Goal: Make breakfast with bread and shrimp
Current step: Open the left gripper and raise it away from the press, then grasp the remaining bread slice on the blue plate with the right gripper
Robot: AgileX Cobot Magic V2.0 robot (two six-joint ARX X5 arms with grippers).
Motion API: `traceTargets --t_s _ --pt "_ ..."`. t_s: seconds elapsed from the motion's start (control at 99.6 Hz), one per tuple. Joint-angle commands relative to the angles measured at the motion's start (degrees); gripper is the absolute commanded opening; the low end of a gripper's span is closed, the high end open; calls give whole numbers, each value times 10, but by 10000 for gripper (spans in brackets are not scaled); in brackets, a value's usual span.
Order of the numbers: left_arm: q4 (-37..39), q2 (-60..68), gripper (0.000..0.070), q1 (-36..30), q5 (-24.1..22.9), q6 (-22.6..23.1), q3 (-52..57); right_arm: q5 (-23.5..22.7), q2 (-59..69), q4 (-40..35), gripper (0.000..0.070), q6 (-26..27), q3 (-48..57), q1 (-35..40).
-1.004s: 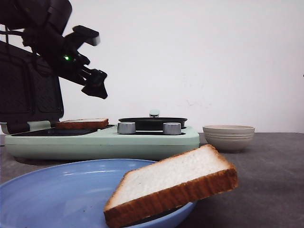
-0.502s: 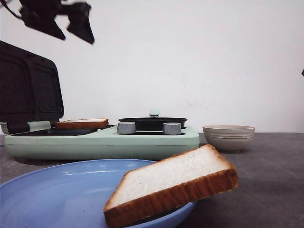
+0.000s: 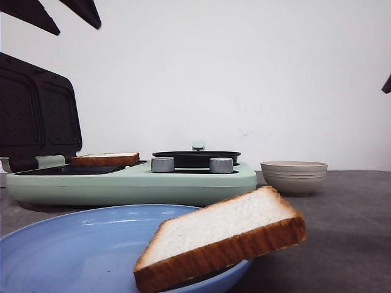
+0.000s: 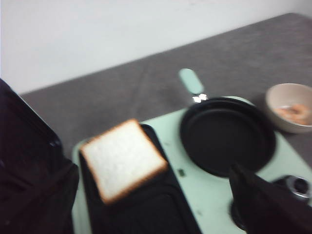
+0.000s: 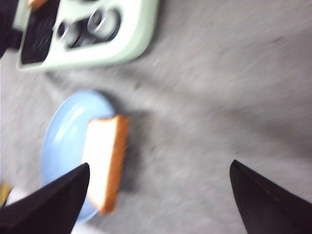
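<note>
One bread slice (image 3: 220,238) leans on the rim of a blue plate (image 3: 73,244) at the front; it also shows in the right wrist view (image 5: 105,161). The other bread slice (image 3: 105,159) lies flat on the black grill plate of a green breakfast maker (image 3: 183,180), below my left gripper (image 4: 156,209). Shrimp (image 4: 295,113) lie in a beige bowl (image 3: 294,176) to the right of the maker. My left gripper (image 3: 61,18) is open and empty, high at the top left. My right gripper (image 5: 158,195) is open and empty, high above the table right of the plate.
The maker's dark lid (image 3: 36,113) stands open at the left. A black frying pan (image 4: 226,134) with a green handle sits on the maker's right half, and two metal knobs (image 3: 162,164) are in front of it. Grey table lies to the right.
My left arm has risen up and to the left; only its fingertips remain at the top of the front view. Both bread slices have stayed in place.
</note>
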Motion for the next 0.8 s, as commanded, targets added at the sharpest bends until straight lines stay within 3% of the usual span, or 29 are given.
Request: traceTargets --t_s 0.0,0.171,0.391,0.793 --pt "-9 -7 551 4 34 -17 8 -4 13 14 577 16 -3 26" --pt "-3 -57 552 22 83 -49 -25 3 54 76 577 54 -27 110" --pt "9 -152 552 33 83 -63 -124 38 118 186 577 117 -55 209" --pt "31 -334 553 33 61 -92 -278 61 266 311 577 148 -55 318"
